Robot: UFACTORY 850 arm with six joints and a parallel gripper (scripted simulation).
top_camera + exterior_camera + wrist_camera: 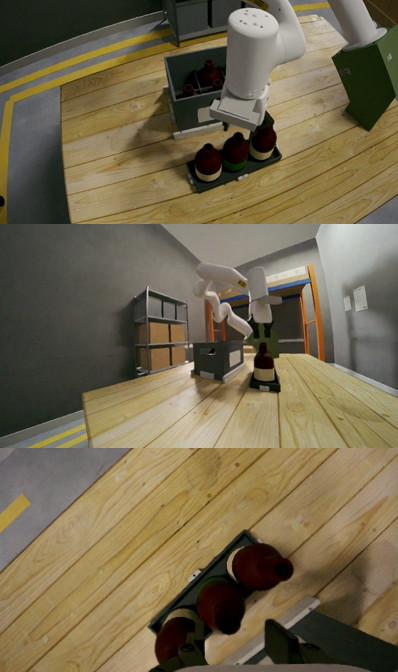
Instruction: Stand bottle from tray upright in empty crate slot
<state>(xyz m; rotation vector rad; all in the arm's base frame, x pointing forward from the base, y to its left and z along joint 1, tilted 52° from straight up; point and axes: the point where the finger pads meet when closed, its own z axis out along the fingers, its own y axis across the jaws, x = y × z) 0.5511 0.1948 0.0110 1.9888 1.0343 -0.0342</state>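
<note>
In the top view, three dark red bottles are standing upright in a low tray (217,185) (274,387) (190,598), which is lying well in from the left edge of the desk (124,124) (186,410) (125,523). The left bottle (208,163) (264,364) (257,565) and the right bottle (263,143) (172,640) are wearing cream bands, while the middle bottle (236,152) (220,603) is showing a green one. Above the tray the pincer (239,130) (262,333) (233,634) is pointing down, its fingers standing apart and gripping nothing. Beyond the tray, toward the far edge, the crate (193,115) (208,358) (345,635) is sitting with bottle necks showing inside; the arm is covering part of it, so the empty slot is hard to tell. The green pedestal (367,81) (273,348) is supporting the arm, lying toward the far right corner. Past the desk, a grey shelf unit (178,31) (147,330) is holding boxes, and an orange-posted rack (315,311) is standing behind the arm.
</note>
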